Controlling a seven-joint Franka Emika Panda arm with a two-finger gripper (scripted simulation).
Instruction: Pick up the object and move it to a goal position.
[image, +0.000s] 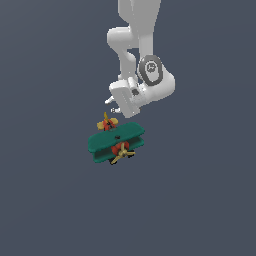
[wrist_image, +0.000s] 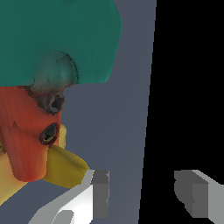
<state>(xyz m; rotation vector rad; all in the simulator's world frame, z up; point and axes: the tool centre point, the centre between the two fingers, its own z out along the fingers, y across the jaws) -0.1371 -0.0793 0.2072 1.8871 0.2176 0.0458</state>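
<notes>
The object, a small toy biplane (image: 116, 138) with dark green wings, lies below the arm in the exterior view. Its red nose and tan propeller (image: 122, 152) face the camera, and its yellow tail (image: 107, 122) points toward the arm. My gripper (image: 113, 106) hovers just above and behind the tail. In the wrist view the green wing (wrist_image: 57, 35), red body (wrist_image: 22, 131) and yellow tail (wrist_image: 65, 164) fill one side. The gripper (wrist_image: 146, 197) is open. One finger (wrist_image: 100, 192) is close beside the tail, and nothing lies between the fingers.
A plain grey-blue floor (image: 200, 200) spreads around the plane. The white arm (image: 135, 45) rises above the plane toward the top of the exterior view. In the wrist view, a black area (wrist_image: 188, 87) lies past the floor's straight edge.
</notes>
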